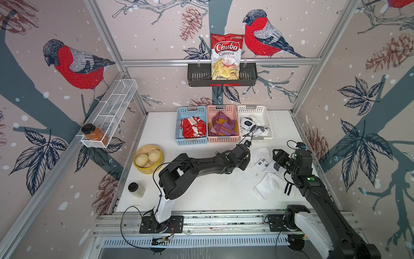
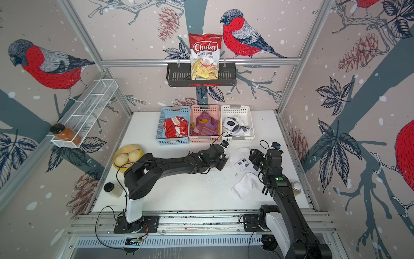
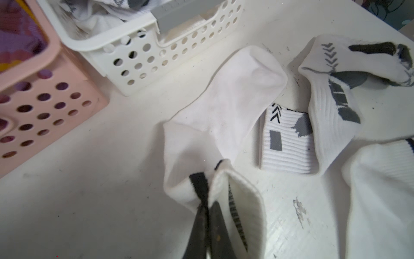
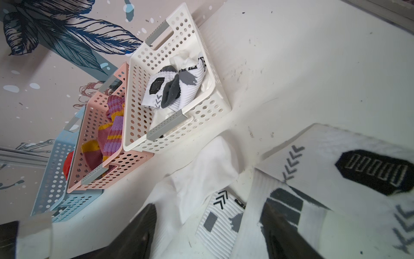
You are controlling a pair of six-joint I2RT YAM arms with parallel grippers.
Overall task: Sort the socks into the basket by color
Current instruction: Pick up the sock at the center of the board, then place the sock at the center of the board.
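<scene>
Starting near the front edge on the right, a white sock (image 1: 266, 187) lies crumpled on the white table (image 1: 201, 190), untouched. Farther in, a folded chevron-marked sock (image 3: 286, 143) sits just beside the plain white sock (image 3: 224, 107). The left gripper (image 3: 207, 210) pinches that plain sock at its black-banded cuff, jaws together on the fabric. The right gripper (image 4: 209, 206) hangs with fingers apart over the grey-patched sock (image 4: 255, 201), gripping nothing that I can see.

These socks look light, limp and easy to snag, so the cuff (ribbed and doubled) is the sound place to hold. The toe will likely dangle and must clear the near wall of the white basket (image 1: 255, 140) at the far side.

Only the left wrist view shows the pinch; both top views hide it beneath the arm. They do lay out the blue basket (image 1: 179, 125), pink basket (image 1: 221, 139) and white one whole, where the left wrist view crops them.
</scene>
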